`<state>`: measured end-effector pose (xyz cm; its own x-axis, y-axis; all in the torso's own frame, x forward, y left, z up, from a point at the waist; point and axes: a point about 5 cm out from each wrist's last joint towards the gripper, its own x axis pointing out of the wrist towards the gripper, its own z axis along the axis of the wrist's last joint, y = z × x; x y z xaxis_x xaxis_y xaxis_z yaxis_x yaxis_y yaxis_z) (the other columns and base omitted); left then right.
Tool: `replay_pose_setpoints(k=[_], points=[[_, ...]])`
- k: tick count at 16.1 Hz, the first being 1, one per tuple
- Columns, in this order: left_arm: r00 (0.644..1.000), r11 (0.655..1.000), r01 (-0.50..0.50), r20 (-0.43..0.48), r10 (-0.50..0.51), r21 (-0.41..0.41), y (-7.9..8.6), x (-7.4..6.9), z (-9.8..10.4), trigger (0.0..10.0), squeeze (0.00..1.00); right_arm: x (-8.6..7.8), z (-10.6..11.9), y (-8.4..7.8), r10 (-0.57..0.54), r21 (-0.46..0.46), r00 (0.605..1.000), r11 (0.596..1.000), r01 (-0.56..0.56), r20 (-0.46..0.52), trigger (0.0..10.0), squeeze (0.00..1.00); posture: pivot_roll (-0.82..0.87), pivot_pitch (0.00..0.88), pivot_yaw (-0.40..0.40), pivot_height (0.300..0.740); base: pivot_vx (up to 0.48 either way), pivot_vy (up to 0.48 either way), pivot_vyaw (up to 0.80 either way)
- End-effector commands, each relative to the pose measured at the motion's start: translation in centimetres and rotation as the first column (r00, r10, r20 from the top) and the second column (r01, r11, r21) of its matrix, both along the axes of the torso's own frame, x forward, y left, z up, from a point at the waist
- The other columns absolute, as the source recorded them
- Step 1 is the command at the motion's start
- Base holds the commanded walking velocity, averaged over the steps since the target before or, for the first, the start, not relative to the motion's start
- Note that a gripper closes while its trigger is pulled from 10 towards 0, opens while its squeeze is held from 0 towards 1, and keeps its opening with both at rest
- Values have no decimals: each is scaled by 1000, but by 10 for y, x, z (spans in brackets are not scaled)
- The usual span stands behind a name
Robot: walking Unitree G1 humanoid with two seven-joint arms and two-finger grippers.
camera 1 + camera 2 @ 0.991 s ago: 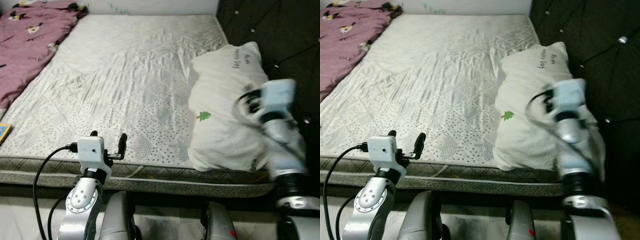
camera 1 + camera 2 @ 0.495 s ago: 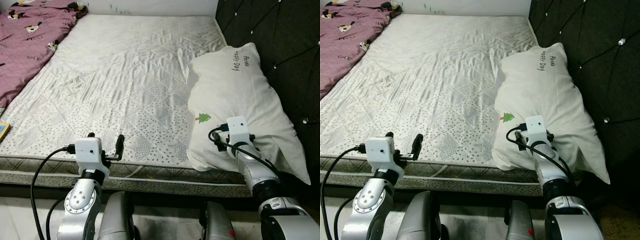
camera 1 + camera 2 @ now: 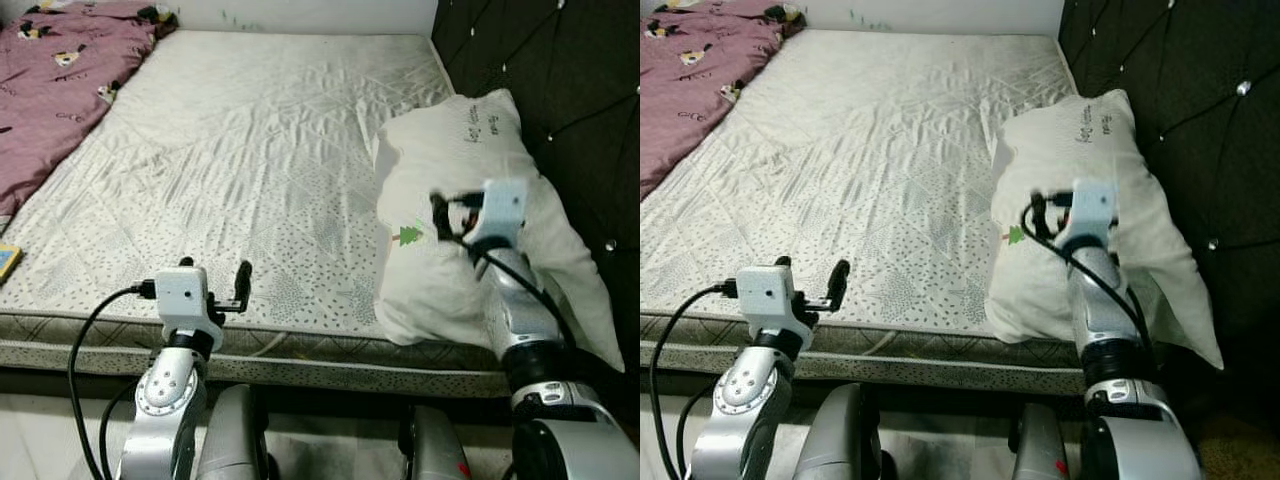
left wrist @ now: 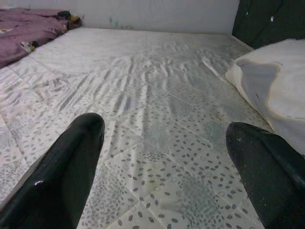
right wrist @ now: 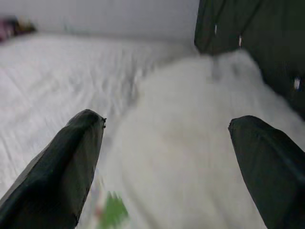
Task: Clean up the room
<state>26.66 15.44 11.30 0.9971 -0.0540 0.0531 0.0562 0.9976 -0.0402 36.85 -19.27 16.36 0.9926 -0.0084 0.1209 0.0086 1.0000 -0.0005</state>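
A white pillow (image 3: 465, 150) with a small green tree print lies at the right side of the bare patterned mattress (image 3: 250, 140), against the dark headboard. My right gripper (image 3: 446, 214) hovers over the pillow's front half, and in the right wrist view its two fingers (image 5: 76, 157) stand wide apart, open, with the pillow below them. My left gripper (image 3: 214, 270) is open and holds nothing. It hangs over the mattress's front edge, left of the pillow, pointing along the bed.
A pink blanket (image 3: 50, 80) with cartoon prints lies bunched at the far left of the bed. A small yellow and blue object (image 3: 6, 262) sits at the left front edge. The black tufted headboard (image 3: 580, 70) runs along the right.
My right arm has sunk a little and moved from the pillow's right side to above the middle of the pillow. The left arm has hardly moved.
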Motion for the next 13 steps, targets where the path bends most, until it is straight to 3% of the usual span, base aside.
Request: replay_pose_setpoints(k=[1, 5, 13], points=[[999, 1000, -27, 17, 27, 9, 4, 2, 1, 10000, 0, -6, 0, 3, 10, 29, 999, 1000, -11, 35, 10000, 0, 34, 2, 18, 593, 0, 0, 0], [999, 1000, -24, 38, 24, 8, 3, 10, 3, 10000, 0, -14, 4, 17, 49, 119, 994, 991, -60, 96, 10000, 0, 22, 0, 31, 608, 0, 0, 0], [997, 1000, -19, 71, 20, -8, -7, 23, 3, 10000, 0, -5, 21, 24, 57, 135, 989, 988, -75, 133, 10000, 0, 20, 0, 26, 683, 0, 0, 0]])
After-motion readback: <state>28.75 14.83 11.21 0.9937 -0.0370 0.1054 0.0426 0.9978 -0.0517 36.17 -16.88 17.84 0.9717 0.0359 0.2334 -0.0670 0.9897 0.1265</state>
